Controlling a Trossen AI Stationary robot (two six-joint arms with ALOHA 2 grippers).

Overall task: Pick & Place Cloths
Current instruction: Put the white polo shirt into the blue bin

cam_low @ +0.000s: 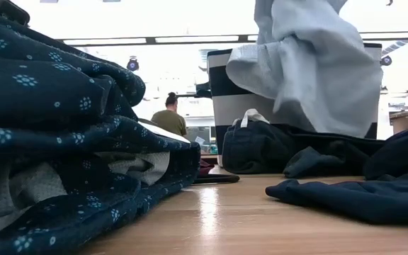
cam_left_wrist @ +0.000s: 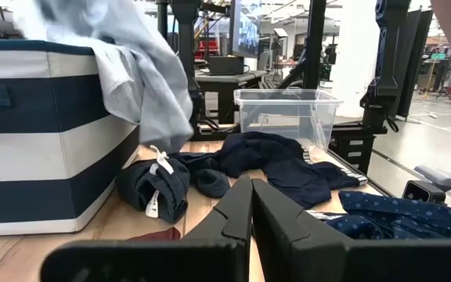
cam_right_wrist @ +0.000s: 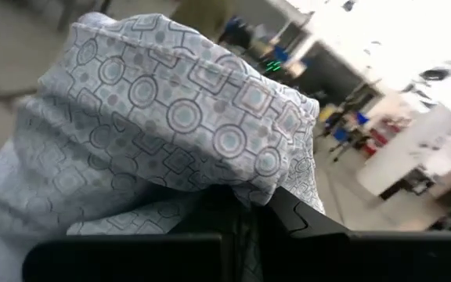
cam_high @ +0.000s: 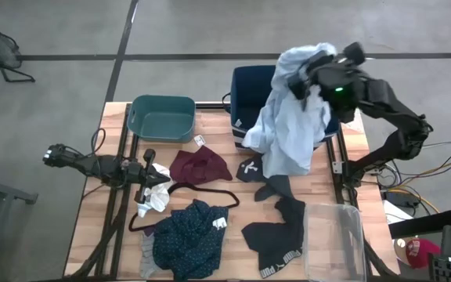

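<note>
Grey-blue shirt aloft; others tabled.

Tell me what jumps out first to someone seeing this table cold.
The pale grey-blue shirt dangles from the right gripper, shut on it above the navy striped bin at the table's far side. Loose garments litter the wood: a navy patterned top near the front, a maroon piece mid-table. The left gripper rests shut at the left.

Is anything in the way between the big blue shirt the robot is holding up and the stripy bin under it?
Nothing visible. The right gripper holds the pale shirt up over the striped bin. The shirt's lower part already drapes over the bin's front wall. The left gripper waits shut, low on the table's other side.
</note>
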